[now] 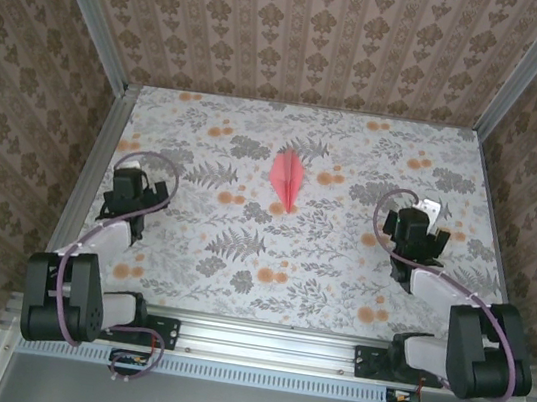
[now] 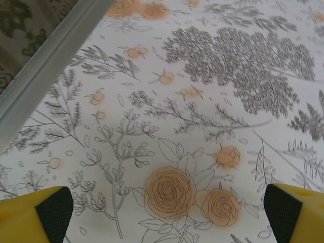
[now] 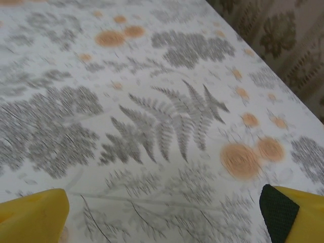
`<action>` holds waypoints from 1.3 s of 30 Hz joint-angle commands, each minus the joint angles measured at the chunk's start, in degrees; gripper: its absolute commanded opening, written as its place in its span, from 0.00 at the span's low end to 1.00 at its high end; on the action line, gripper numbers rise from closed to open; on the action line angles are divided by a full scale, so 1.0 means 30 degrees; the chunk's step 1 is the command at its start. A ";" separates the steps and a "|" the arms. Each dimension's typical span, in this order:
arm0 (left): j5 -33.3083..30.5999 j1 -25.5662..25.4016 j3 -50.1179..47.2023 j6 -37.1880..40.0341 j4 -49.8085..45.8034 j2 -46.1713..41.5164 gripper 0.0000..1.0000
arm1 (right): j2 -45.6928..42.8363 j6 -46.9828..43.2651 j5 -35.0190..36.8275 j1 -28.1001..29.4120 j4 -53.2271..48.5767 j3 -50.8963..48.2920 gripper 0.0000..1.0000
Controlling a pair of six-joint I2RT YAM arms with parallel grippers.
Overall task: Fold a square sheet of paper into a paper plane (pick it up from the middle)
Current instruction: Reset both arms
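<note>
The paper plane (image 1: 288, 180), a slim salmon-pink dart with a central ridge, lies flat on the flowered tablecloth (image 1: 240, 257) at the middle of the table, its point toward the near side. My left gripper (image 1: 130, 193) hangs over the left side of the table, well away from the plane, jaws wide open over bare cloth (image 2: 170, 212). On the right side my right gripper (image 1: 416, 241) stands equally apart from the plane, and its yellow fingers (image 3: 35, 212) are spread wide with nothing between them (image 3: 167, 217).
Aluminium frame rails (image 1: 90, 174) border the table on the left and right, and patterned walls (image 1: 303, 34) close the back and sides. The left rail (image 2: 45, 66) runs close to my left gripper. Both arm bases (image 1: 72, 298) sit at the near edge.
</note>
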 commanded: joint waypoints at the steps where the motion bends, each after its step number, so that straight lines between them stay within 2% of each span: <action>1: 0.1755 0.0075 -0.0716 0.2281 0.4960 -0.0176 1.00 | 0.0679 -0.1525 -0.1645 -0.0096 0.4637 -0.0150 1.00; 9: 0.4647 0.0082 -0.1426 0.3138 0.8859 0.1063 1.00 | 0.2666 -0.2572 -0.4350 -0.0111 0.9096 -0.0811 1.00; 19: 0.5286 0.0101 -0.0671 0.3749 1.1199 0.4446 1.00 | 0.5500 -0.3047 -0.5893 -0.0312 1.2593 -0.1225 1.00; 24: 0.5550 -0.0018 -0.0418 0.4027 1.1218 0.4917 1.00 | 0.5447 -0.2944 -0.5934 -0.0360 1.1903 -0.0969 1.00; 27: 0.4922 -0.0421 -0.0619 0.4316 1.2279 0.5841 1.00 | 0.5438 -0.2662 -0.5895 -0.0563 1.1301 -0.0674 1.00; 39: 0.3234 -0.1282 -0.0030 0.4788 1.1050 0.5788 1.00 | 0.5391 -0.2389 -0.6145 -0.0814 1.0979 -0.0527 1.00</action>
